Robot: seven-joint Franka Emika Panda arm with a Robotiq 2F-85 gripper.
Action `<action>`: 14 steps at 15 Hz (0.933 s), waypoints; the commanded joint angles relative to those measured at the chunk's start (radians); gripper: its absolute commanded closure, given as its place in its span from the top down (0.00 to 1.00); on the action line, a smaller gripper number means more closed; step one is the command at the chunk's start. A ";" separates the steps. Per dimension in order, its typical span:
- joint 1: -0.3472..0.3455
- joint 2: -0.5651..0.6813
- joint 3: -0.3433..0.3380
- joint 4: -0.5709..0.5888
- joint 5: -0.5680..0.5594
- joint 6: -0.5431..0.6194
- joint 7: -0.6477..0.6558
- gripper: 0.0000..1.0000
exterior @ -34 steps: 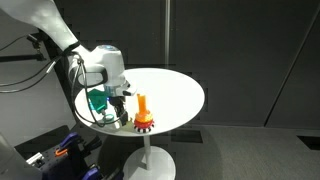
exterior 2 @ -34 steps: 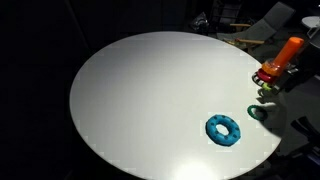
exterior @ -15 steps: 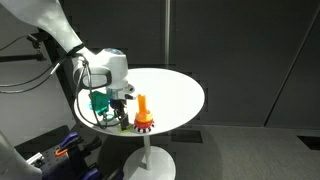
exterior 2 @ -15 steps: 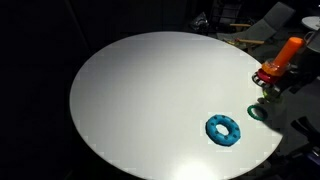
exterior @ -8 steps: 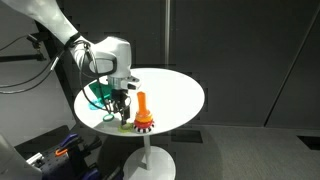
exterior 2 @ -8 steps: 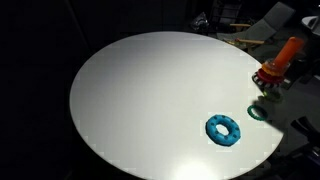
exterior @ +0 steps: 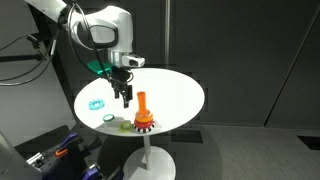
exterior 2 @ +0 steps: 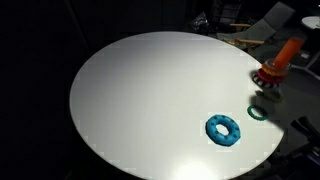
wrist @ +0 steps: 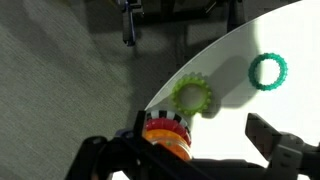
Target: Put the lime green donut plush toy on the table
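Lime green donut plush toy point(wrist: 192, 97) lies flat on the white round table point(exterior: 175, 95), close to the rim and just beside the ribbed base of the orange stacking peg point(exterior: 142, 112). I cannot tell whether it touches that base. My gripper point(exterior: 126, 96) hangs in the air beside the peg, about level with the peg's top and clear of it. In the wrist view my fingers point(wrist: 278, 148) are spread wide beside the peg with nothing between them. A thin teal ring point(wrist: 267, 70) rests on the table farther from the peg than the lime toy. A blue donut point(exterior 2: 224, 130) lies farther out again, well apart from the peg.
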 commanded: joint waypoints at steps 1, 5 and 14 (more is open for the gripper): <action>-0.018 -0.065 0.008 0.067 -0.025 -0.141 0.021 1.00; -0.024 -0.118 0.009 0.137 -0.030 -0.259 0.018 1.00; -0.026 -0.217 0.000 0.217 -0.012 -0.319 0.003 1.00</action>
